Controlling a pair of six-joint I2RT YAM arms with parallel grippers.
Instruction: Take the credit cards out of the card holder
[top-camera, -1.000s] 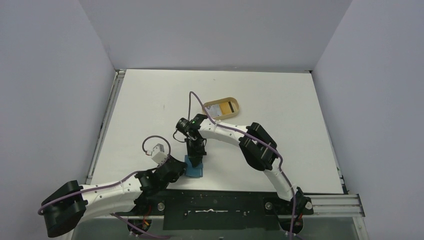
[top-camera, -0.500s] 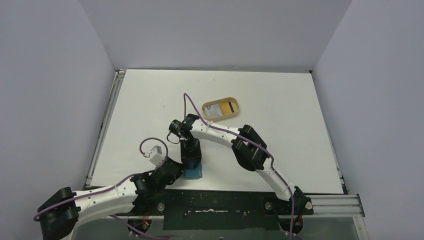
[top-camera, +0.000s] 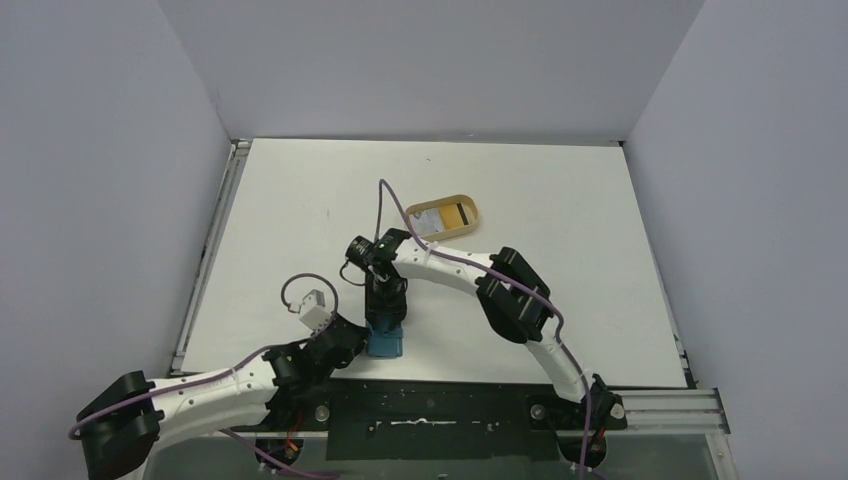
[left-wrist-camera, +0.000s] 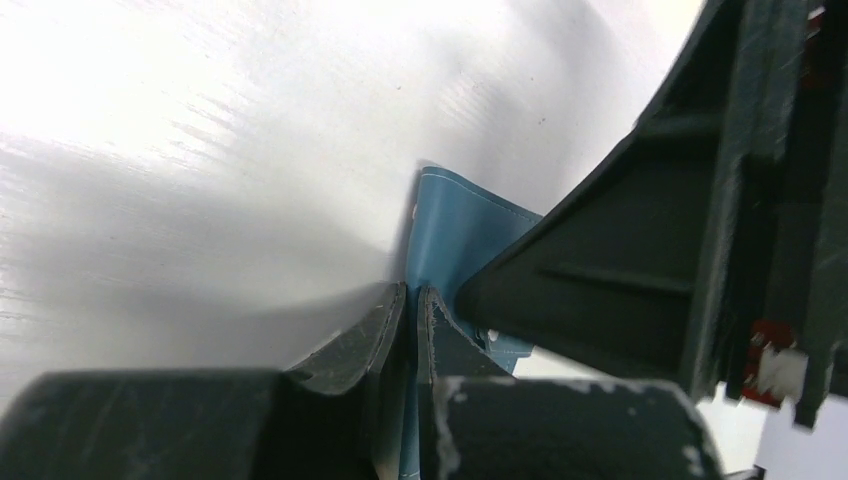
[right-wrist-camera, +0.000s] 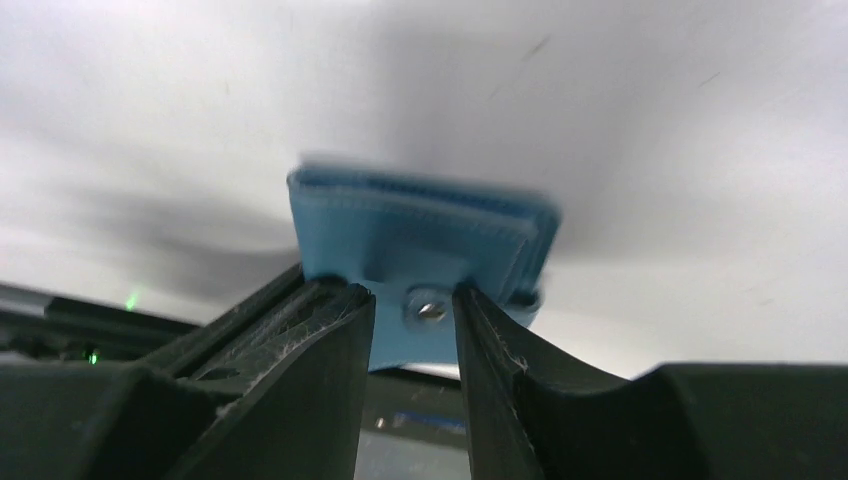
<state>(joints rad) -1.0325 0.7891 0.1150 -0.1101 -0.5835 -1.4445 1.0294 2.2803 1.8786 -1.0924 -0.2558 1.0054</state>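
The teal-blue card holder (top-camera: 389, 345) lies at the table's near edge between both grippers. My left gripper (top-camera: 357, 344) comes from the left and is shut on a thin blue flap of the holder (left-wrist-camera: 452, 215); the flap's edge shows between the pads of that gripper (left-wrist-camera: 411, 300). My right gripper (top-camera: 386, 322) points down on the holder (right-wrist-camera: 420, 235). Its fingers open on either side of the snap tab (right-wrist-camera: 430, 312). A whitish card (top-camera: 430, 221) and a gold-tan card with a dark stripe (top-camera: 457, 215) lie in the tan oval tray. No card shows inside the holder.
The tan oval tray (top-camera: 474, 214) stands behind the right arm, mid-table. The black base rail (top-camera: 430, 405) runs just in front of the holder. Grey walls enclose the table on three sides.
The right arm swung a little left, then back right, its gripper staying on the holder. The left arm's elbow shifted slightly lower left. The holder shifted slightly left and stayed there.
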